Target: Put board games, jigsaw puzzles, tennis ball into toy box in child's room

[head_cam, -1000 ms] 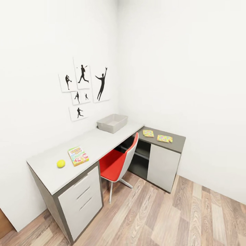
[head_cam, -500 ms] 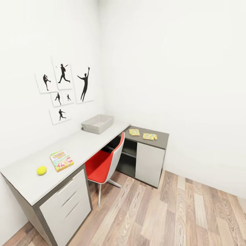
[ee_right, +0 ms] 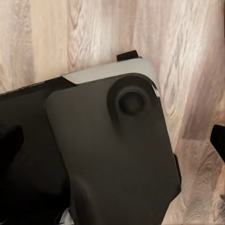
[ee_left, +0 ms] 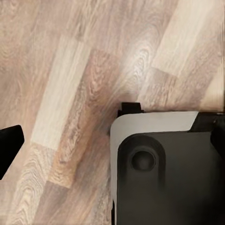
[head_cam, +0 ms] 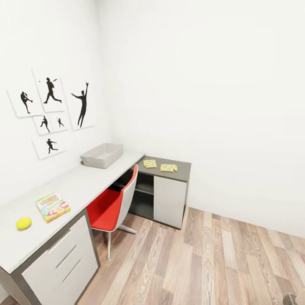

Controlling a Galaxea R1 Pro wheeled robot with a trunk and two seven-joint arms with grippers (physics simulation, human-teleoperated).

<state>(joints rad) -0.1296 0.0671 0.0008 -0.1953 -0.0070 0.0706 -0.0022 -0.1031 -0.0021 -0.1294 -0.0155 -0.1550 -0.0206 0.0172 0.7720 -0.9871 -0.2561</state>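
In the head view, the light grey toy box [head_cam: 101, 155] stands on the long desk [head_cam: 80, 182] by the wall. A green board game [head_cam: 53, 206] lies near the desk's close end, with the yellow-green tennis ball [head_cam: 23, 223] beside it. Two jigsaw puzzles [head_cam: 150, 163] [head_cam: 168, 167] lie flat on the dark corner cabinet top. The bed is out of view. My left gripper [ee_left: 112, 140] and right gripper [ee_right: 112, 140] hang open over the wood floor and my own dark base, dark fingertips [ee_left: 9, 143] [ee_right: 218, 140] at the picture edges.
A red chair [head_cam: 112, 203] is tucked under the desk between the drawer unit [head_cam: 59, 262] and the corner cabinet [head_cam: 169, 199]. Black sports silhouette pictures [head_cam: 51, 112] hang on the left wall. Wood-plank floor [head_cam: 203, 262] stretches to the right.
The whole head view has slid left, so the camera has turned right. The desk, toy box and toys keep their places relative to each other.
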